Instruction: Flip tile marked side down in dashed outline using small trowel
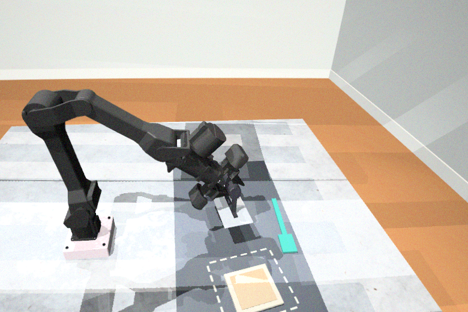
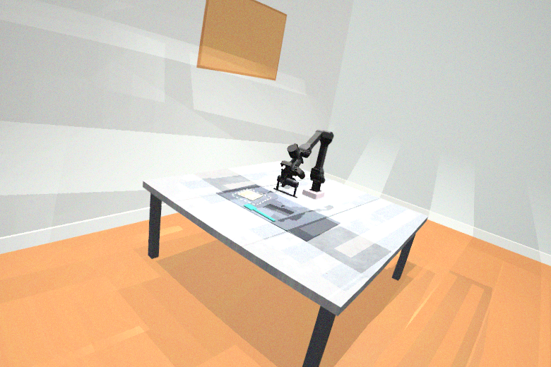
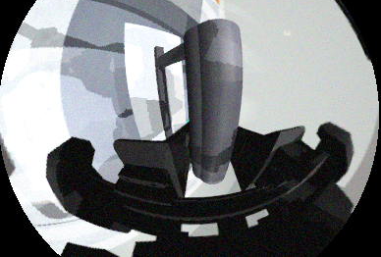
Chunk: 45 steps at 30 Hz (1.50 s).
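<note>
I had my claw (image 1: 231, 189) (image 2: 288, 180) (image 3: 205, 123) closed on the one small trowel (image 1: 243, 215) (image 2: 285, 192) (image 3: 218, 88), its thick handle between the fingers, over the mat (image 1: 192, 232) (image 2: 311, 231). The single tile (image 1: 252, 289) (image 2: 251, 195) lay flat inside the one dashed outline (image 1: 239, 255) (image 2: 270, 196), toward the worktop's left corner in the exterior view. One teal paddle (image 1: 287, 243) (image 2: 256, 209) lay on the mat, nearer the worktop's front edge in that view; my arm's one base block (image 1: 89, 253) (image 2: 307, 193) stood across from it, toward the opposite edge.

The worktop (image 1: 351, 225) (image 2: 340, 289) showed three dark legs, on an orange floor (image 1: 378, 171) (image 2: 240, 322). Two pale walls met at a corner; one orange panel (image 2: 242, 33) hung on one.

The tile was square, tan with a cream border; the trowel's handle rounded and dark, its blade pale; the worktop mottled like stone; the base block pink.
</note>
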### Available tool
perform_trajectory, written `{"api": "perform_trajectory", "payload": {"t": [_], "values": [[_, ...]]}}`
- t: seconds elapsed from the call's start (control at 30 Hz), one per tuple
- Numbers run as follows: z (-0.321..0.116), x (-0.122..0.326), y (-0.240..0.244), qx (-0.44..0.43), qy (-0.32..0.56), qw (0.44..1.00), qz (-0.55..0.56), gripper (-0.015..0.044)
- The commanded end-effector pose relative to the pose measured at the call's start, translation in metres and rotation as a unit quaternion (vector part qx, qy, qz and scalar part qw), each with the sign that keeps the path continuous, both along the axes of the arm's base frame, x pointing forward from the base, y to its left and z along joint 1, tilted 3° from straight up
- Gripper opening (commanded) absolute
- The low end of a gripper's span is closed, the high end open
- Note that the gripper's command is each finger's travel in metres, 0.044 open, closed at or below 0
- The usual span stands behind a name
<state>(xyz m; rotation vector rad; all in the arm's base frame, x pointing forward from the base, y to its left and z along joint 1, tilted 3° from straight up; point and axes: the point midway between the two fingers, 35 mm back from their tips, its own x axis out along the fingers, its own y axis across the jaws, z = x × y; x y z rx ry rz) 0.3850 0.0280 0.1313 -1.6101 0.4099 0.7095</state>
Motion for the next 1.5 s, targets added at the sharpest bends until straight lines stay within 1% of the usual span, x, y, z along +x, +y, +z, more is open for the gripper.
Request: {"api": "perform_trajectory", "payload": {"t": [0.0, 1.07, 1.2, 1.47], "values": [[0.004, 0.001, 0.0, 0.001, -0.006, 1.0, -0.002, 0.0], [0.0, 0.0, 0.001, 0.0, 0.0, 1.0, 0.0, 0.0], [-0.004, 0.004, 0.013, 0.001, 0.004, 1.0, -0.001, 0.0], [-0.019, 0.014, 0.064, 0.003, 0.012, 1.0, -0.005, 0.0]]}}
